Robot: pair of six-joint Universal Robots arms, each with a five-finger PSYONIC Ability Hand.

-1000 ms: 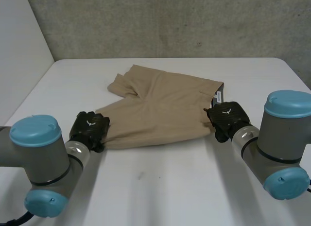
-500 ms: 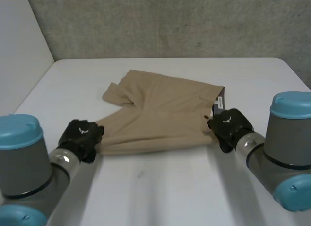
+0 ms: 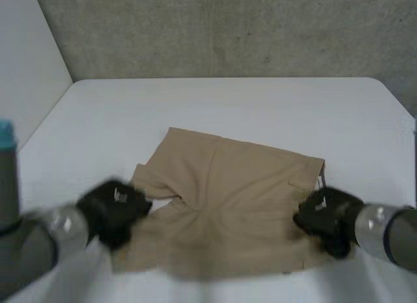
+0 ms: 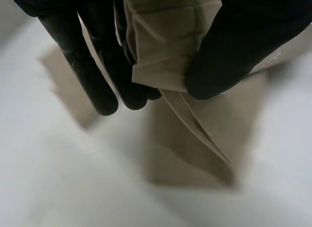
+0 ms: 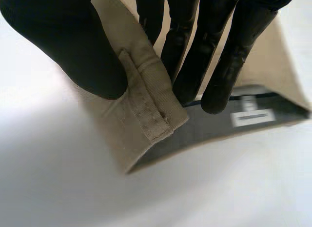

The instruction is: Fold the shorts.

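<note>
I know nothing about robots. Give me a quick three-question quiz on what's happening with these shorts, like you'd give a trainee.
1. True or false: the left hand pinches the shorts between thumb and fingers.
2. Which part of the shorts does the right hand hold? A) a leg hem B) the waistband, by a belt loop C) nothing
3. Fill in: the shorts' far part lies on a white ___.

Key: 1 true; 2 B; 3 table.
</note>
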